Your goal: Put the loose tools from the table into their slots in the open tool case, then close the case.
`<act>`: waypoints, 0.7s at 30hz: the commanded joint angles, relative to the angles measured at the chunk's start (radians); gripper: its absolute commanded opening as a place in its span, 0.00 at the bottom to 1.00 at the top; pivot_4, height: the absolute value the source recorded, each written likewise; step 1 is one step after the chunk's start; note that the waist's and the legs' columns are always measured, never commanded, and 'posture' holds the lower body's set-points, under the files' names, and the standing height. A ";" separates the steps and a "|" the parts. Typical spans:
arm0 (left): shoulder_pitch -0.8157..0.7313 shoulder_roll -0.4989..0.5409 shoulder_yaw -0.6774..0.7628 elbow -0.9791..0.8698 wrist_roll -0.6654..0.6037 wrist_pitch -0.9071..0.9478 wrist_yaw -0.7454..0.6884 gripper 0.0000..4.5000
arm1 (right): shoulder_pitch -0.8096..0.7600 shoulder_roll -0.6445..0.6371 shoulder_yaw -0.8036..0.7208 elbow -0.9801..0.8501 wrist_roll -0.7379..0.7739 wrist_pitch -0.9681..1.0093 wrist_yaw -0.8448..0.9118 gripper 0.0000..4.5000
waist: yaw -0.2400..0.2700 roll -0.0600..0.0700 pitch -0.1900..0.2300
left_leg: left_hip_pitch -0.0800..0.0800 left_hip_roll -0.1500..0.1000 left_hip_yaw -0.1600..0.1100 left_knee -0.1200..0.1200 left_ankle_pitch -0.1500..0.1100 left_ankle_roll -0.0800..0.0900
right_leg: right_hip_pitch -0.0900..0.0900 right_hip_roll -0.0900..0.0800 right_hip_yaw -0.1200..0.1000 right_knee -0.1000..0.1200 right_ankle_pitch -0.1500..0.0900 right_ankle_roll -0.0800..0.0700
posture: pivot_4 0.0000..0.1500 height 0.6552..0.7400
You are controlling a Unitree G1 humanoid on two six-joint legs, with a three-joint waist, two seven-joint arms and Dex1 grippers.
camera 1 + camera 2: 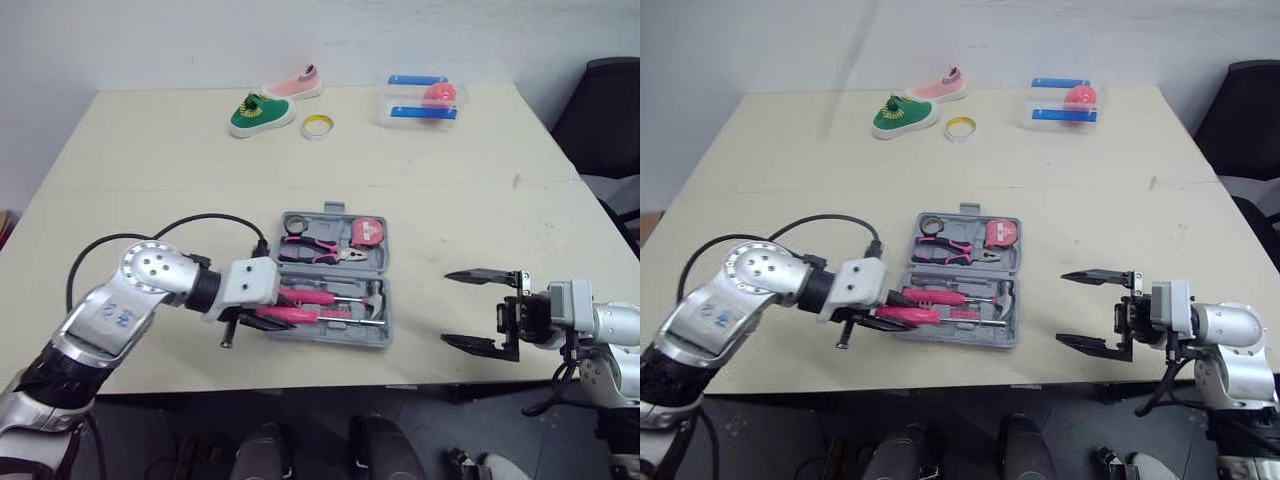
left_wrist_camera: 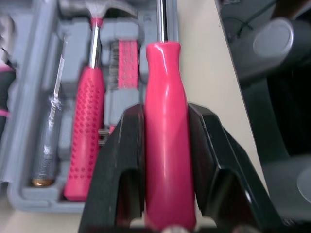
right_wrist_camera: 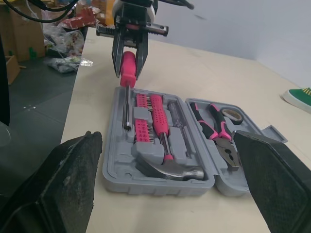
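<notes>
The grey tool case (image 1: pixel 384 337) lies open at the table's front middle. Its far half holds pink-handled pliers (image 1: pixel 315 250) and a pink tape measure (image 1: pixel 367 232). A hammer (image 1: pixel 372 300) and a slim clear-handled screwdriver (image 2: pixel 51 131) lie in the near half. My left gripper (image 1: pixel 262 315) is shut on the handle of a pink screwdriver (image 3: pixel 127 68), level over the front edge of the case's near half, with its steel shaft (image 3: pixel 127 109) reaching along the bit row. To the case's right, my right gripper (image 1: pixel 447 308) hangs open and holds nothing.
At the table's far side lie a green shoe (image 1: pixel 260 113), a pink shoe (image 1: pixel 295 86), a yellow tape roll (image 1: pixel 318 126) and a clear box with blue strips (image 1: pixel 422 100). A black chair (image 1: pixel 610 110) stands off the right edge. The front table edge runs just beneath both grippers.
</notes>
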 commanded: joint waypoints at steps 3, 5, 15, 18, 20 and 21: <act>-0.033 -0.040 -0.056 0.006 0.064 0.030 0.013 0.13 | 0.018 -0.002 -0.028 -0.066 -0.002 0.021 -0.037 1.00 | 0.001 -0.001 0.000 | 0.000 0.001 0.000 0.001 0.000 0.000 | 0.000 0.000 0.001 0.000 0.000 0.000 | 1.00 1.00; -0.034 -0.050 -0.052 0.004 0.069 0.042 0.019 0.13 | 0.026 -0.001 -0.030 -0.077 -0.003 0.023 -0.044 1.00 | 0.001 -0.001 0.000 | -0.001 0.002 0.000 0.002 0.000 0.000 | 0.000 0.001 0.001 0.000 0.000 0.000 | 1.00 1.00; -0.026 -0.045 -0.058 -0.013 0.089 0.079 0.006 0.13 | 0.059 0.007 -0.037 -0.105 -0.005 0.017 -0.061 1.00 | 0.001 -0.001 0.000 | -0.001 0.003 0.000 0.005 -0.001 0.001 | 0.000 0.002 0.002 0.001 0.000 0.000 | 1.00 1.00; -0.022 -0.043 -0.059 -0.015 0.078 0.086 -0.016 0.24 | 0.063 0.009 -0.036 -0.108 -0.005 0.014 -0.062 1.00 | 0.001 -0.001 0.000 | -0.001 0.003 0.000 0.005 -0.001 0.001 | 0.000 0.002 0.002 0.001 0.000 0.000 | 1.00 1.00; -0.017 -0.059 -0.048 -0.008 0.079 0.065 -0.005 0.39 | 0.064 0.012 -0.035 -0.108 -0.006 0.011 -0.062 1.00 | 0.001 -0.001 0.000 | -0.001 0.003 0.000 0.005 -0.001 0.001 | 0.000 0.002 0.002 0.001 0.000 0.000 | 1.00 1.00; -0.014 -0.063 -0.046 -0.004 0.084 0.040 -0.007 0.51 | 0.065 0.013 -0.034 -0.107 -0.007 0.009 -0.061 1.00 | 0.001 -0.001 0.000 | -0.001 0.003 0.000 0.005 -0.001 0.001 | 0.000 0.002 0.002 0.001 0.000 0.000 | 1.00 1.00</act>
